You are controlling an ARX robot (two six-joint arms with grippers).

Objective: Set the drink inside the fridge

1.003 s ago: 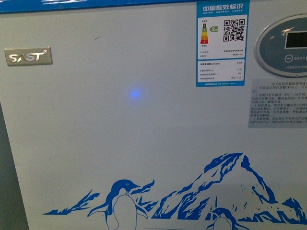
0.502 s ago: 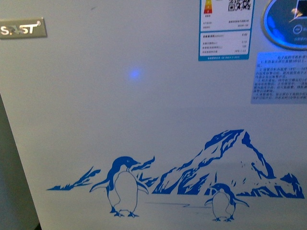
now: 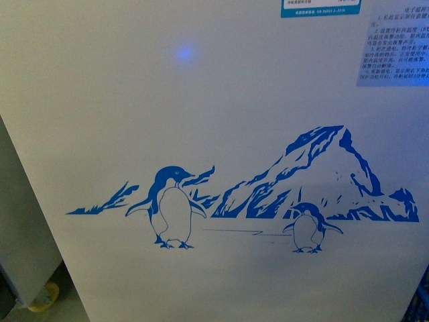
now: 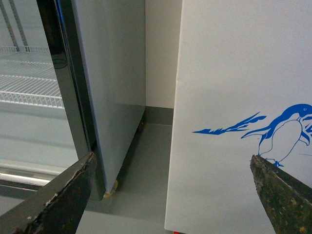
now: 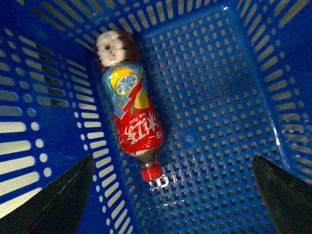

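Grey flooring (image 4: 146, 165) is seen between a tall black-framed cabinet (image 4: 68, 87) and the fridge (image 3: 201, 121), whose white front with its penguin print (image 3: 171, 208) fills the front view. The drink (image 5: 132, 119) (a red-labelled bottle with a red cap) is lying on its side in a blue slotted basket (image 5: 229, 87). The right gripper (image 5: 173, 161) is held above it, spread wide and empty. The left gripper (image 4: 171, 161) is likewise spread and empty beside the fridge. The pick-up is judged to be the step in hand. Next, the right gripper would need to be lowered and closed across the bottle's body.
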